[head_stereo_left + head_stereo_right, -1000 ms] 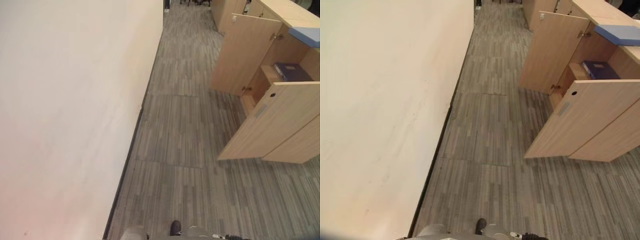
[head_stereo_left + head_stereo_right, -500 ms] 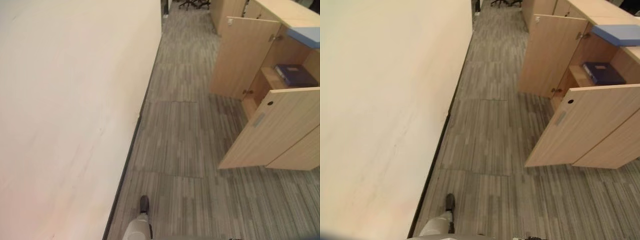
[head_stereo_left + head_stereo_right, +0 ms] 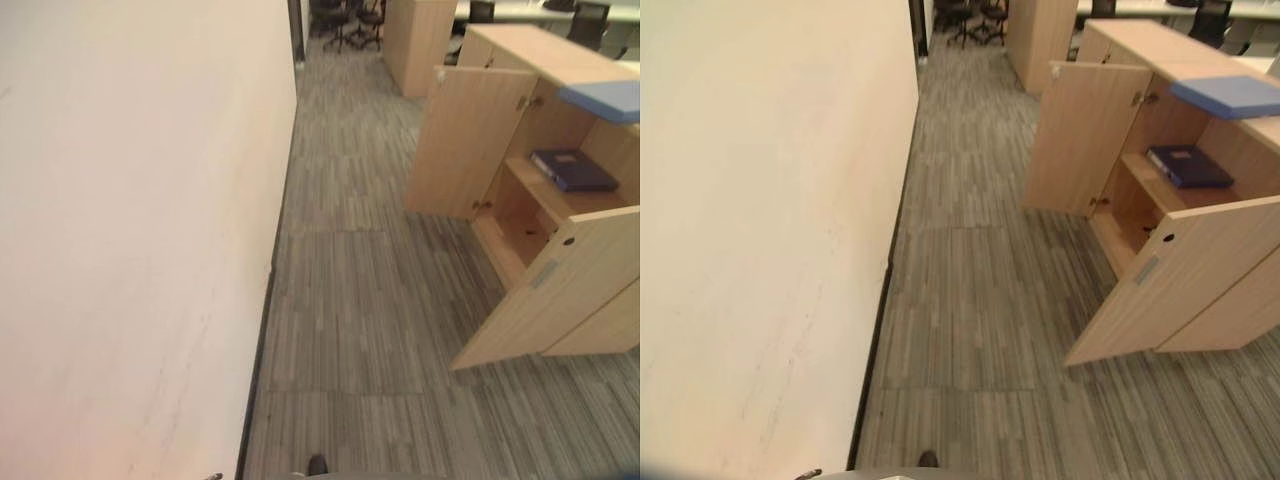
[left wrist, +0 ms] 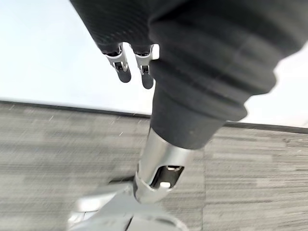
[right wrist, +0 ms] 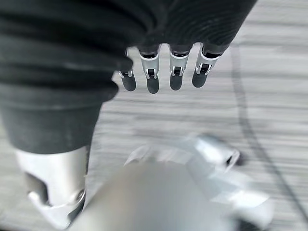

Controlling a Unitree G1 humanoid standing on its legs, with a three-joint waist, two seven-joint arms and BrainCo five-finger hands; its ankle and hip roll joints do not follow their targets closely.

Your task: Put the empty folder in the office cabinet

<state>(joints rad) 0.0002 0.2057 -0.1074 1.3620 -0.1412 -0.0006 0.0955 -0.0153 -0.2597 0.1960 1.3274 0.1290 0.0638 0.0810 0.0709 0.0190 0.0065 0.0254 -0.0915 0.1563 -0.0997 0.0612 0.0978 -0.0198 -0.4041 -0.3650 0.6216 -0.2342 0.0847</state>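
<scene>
Two folders in sight, both at the office cabinet (image 3: 1200,300) on the right. A light blue folder (image 3: 1230,95) lies flat on the cabinet's top, long axis running left to right. A dark blue folder (image 3: 1188,166) lies flat on the shelf inside, long axis slanting from far left to near right. Which one is the empty one can't be told from here. Two cabinet doors stand open: the far door (image 3: 1077,140) and the near door (image 3: 1170,285). Grey carpet floor (image 3: 980,270) runs ahead, pale wall (image 3: 760,220) on the left. Left hand (image 4: 132,65) hangs with fingers straight, holding nothing; right hand (image 5: 163,72) likewise, fingers loose over the carpet.
</scene>
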